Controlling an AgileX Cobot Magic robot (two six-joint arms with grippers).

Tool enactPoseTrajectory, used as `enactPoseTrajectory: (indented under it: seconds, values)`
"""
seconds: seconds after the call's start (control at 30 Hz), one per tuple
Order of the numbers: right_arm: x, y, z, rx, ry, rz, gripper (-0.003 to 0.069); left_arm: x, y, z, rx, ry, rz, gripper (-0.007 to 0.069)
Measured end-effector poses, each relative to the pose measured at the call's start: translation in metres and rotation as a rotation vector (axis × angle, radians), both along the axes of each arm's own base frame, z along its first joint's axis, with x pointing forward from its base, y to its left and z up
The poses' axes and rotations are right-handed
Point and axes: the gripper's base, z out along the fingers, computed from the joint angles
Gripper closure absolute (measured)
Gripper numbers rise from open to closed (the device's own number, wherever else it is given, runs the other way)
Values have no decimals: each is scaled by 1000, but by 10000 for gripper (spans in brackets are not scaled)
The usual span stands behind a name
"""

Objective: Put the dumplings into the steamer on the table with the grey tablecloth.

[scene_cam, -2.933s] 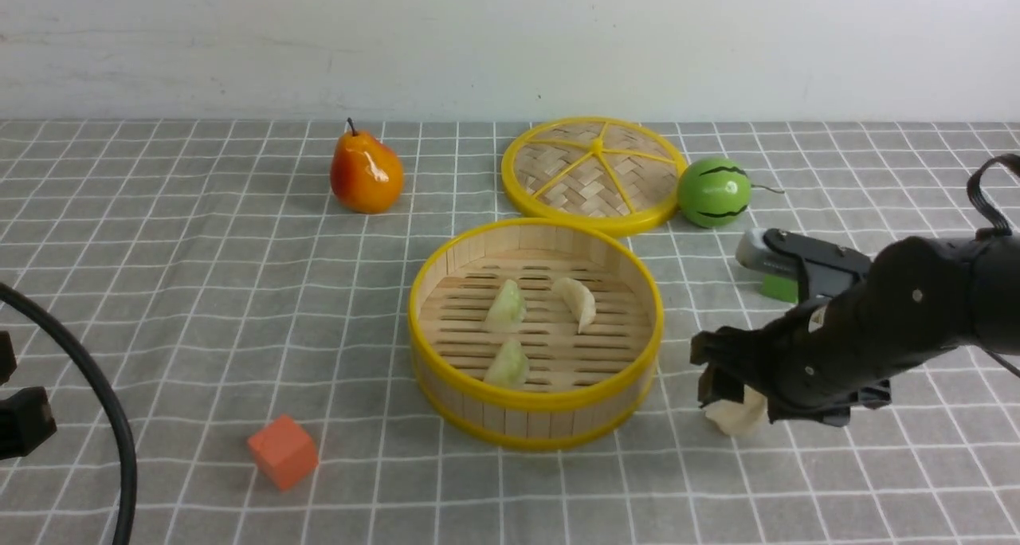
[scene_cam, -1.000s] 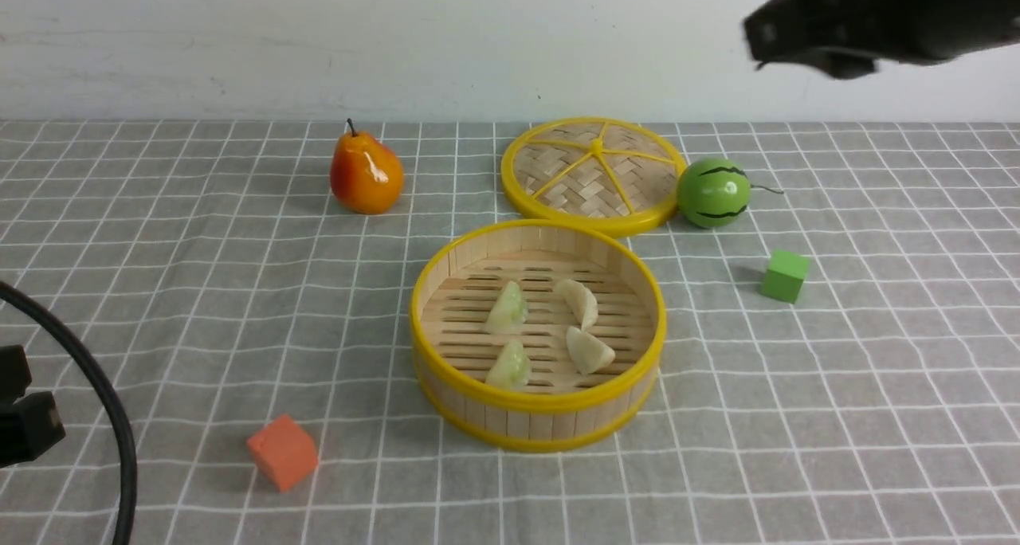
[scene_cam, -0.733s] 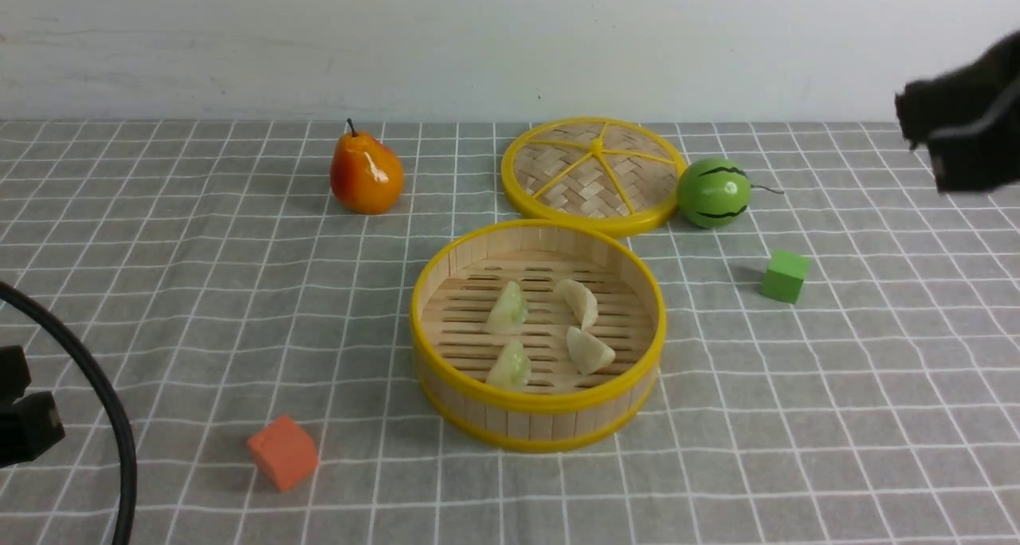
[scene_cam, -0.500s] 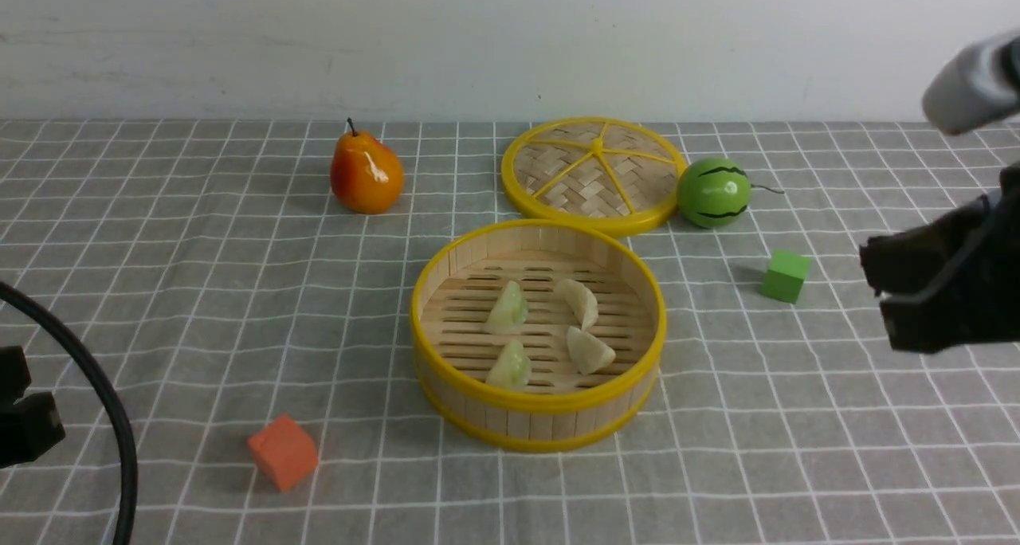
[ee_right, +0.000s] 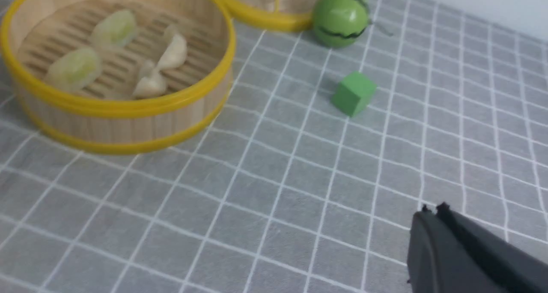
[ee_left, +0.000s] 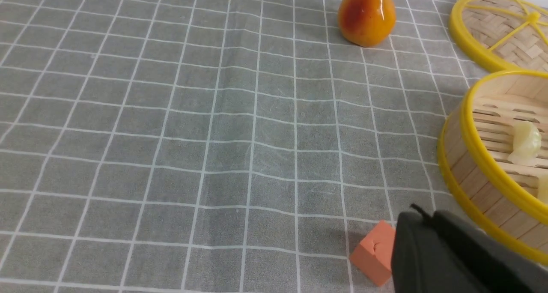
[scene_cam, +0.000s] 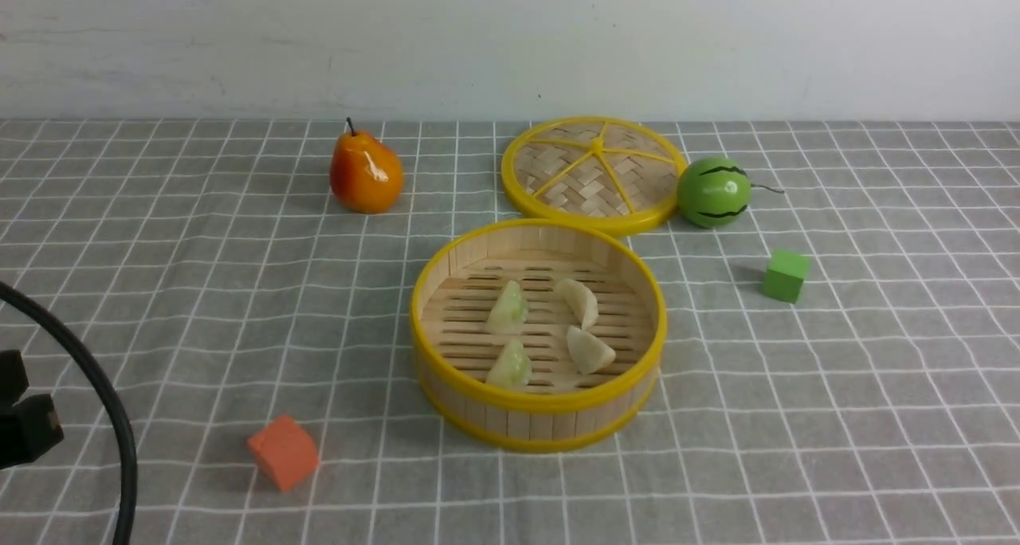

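The steamer (scene_cam: 538, 419) stands in the middle of the table on the grey tablecloth (scene_cam: 199, 290). Inside it lie the dumplings: two pale green ones (scene_cam: 508, 306) (scene_cam: 510, 364) and two cream-white ones (scene_cam: 579, 300) (scene_cam: 590, 350). In the right wrist view the steamer (ee_right: 128, 126) and its dumplings (ee_right: 165, 57) are off to one side of my right gripper (ee_right: 432, 208), which hangs shut and empty over bare cloth. My left gripper (ee_left: 421, 213) is shut with nothing in it, high above the table, well left of the steamer. The right arm is out of the front view.
An orange cube (scene_cam: 282, 451) lies front left, well below my left gripper's tip (ee_left: 372, 252). A green cube (scene_cam: 785, 275) sits right of the steamer. Behind it are the woven lid (scene_cam: 594, 172), a toy watermelon (scene_cam: 714, 192) and a pear (scene_cam: 365, 172).
My right arm carried a white dumpling from the cloth into the steamer, then swung up and away to the right, out of the front view, and its jaws closed. The left arm stayed put.
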Motion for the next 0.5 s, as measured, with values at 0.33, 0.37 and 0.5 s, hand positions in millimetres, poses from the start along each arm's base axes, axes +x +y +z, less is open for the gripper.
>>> enactPoseTrajectory:
  seconds: [0.33,0.37,0.5]
  values:
    - [-41,-17,-83,117,-471,-146,674,0,0,-1,3,6,5,587]
    - [-42,-17,-84,120,-470,-150,674,0,0,-1,3,6,5,587]
    - [-41,-19,-90,172,-405,-185,674,0,0,-1,4,7,5,586]
